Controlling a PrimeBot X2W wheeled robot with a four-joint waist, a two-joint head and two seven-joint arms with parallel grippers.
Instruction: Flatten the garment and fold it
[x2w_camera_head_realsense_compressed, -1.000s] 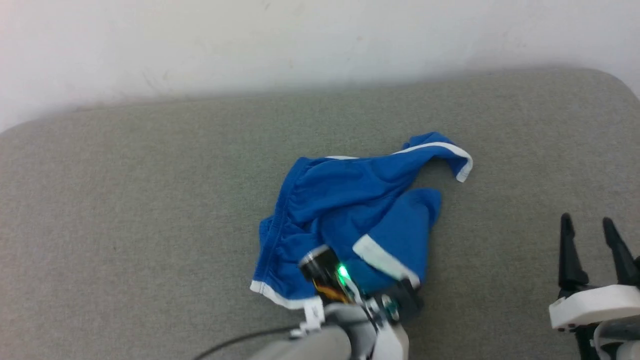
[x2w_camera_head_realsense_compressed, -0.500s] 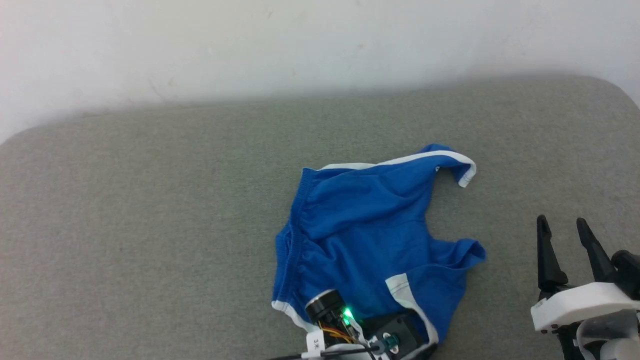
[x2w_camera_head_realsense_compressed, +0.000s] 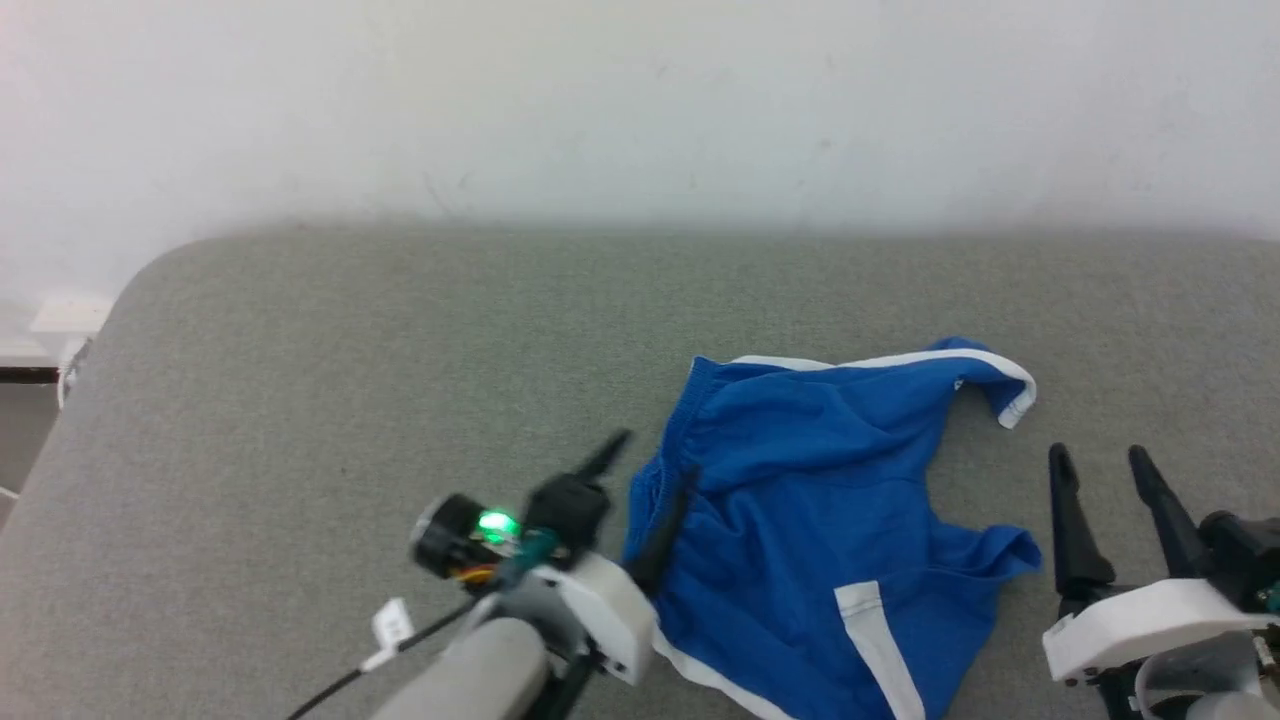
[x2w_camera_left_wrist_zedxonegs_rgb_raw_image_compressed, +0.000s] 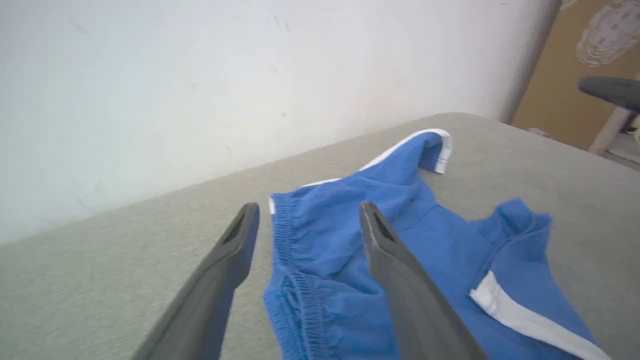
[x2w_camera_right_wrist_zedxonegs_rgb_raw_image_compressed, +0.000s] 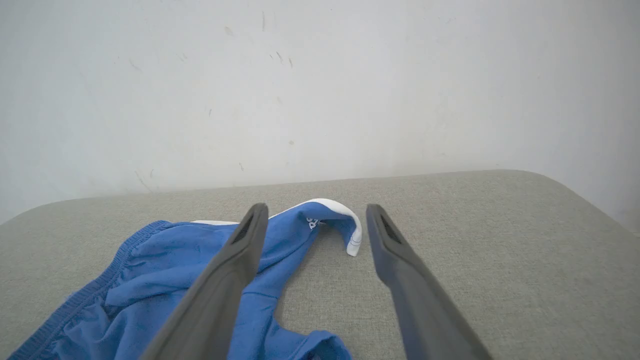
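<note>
Both pairs of jaws wide, garment (x2w_camera_head_realsense_compressed: 800, 500) between

**Soft knit on coarse grey cloth**

The shorts (x2w_camera_head_realsense_compressed: 800, 500) are soft, matt blue knit cloth, lightly creased, with smooth white cloth trim. Their waistband (x2w_camera_left_wrist_zedxonegs_rgb_raw_image_compressed: 300, 305) is gathered and finely ribbed. The worktop (x2w_camera_head_realsense_compressed: 300, 400) has a grey woven cloth cover, matt and coarse-grained right out to its rounded corners. Behind its far edge the wall (x2w_camera_head_realsense_compressed: 640, 100) is matt white paint, scuffed and flecked. On the left gripper (x2w_camera_left_wrist_zedxonegs_rgb_raw_image_compressed: 308, 210) and right gripper (x2w_camera_right_wrist_zedxonegs_rgb_raw_image_compressed: 317, 207) the jaws look like smooth, dark matt plastic. The housing (x2w_camera_head_realsense_compressed: 1150, 615) behind the right pair is white plastic with a slight sheen.
</note>
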